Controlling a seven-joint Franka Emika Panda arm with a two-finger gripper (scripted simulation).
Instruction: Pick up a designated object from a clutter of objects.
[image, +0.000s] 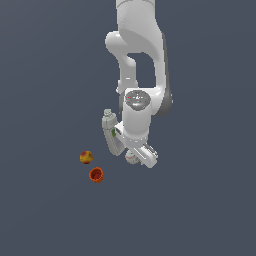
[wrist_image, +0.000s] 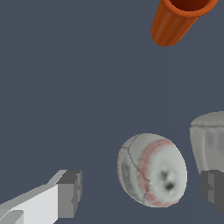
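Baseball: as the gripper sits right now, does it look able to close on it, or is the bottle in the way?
Probably yes. In the wrist view the baseball lies between the open gripper fingers, nothing between it and either finger. The bottle sits close behind one finger and might get nudged.

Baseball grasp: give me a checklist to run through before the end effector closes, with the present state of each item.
1. Baseball lies between the two fingers: ok, in the wrist view.
2. End effector open wide enough: ok, there is a gap on both sides of the ball.
3. Ball centred between the fingers: not ok, it sits nearer one finger.
4. Bottle clear of the fingers: cannot tell, it stands close beside the arm in the exterior view.
5. Orange-red cup and red-yellow ball out of the closing path: ok.
6. Height low enough to grip: cannot tell.
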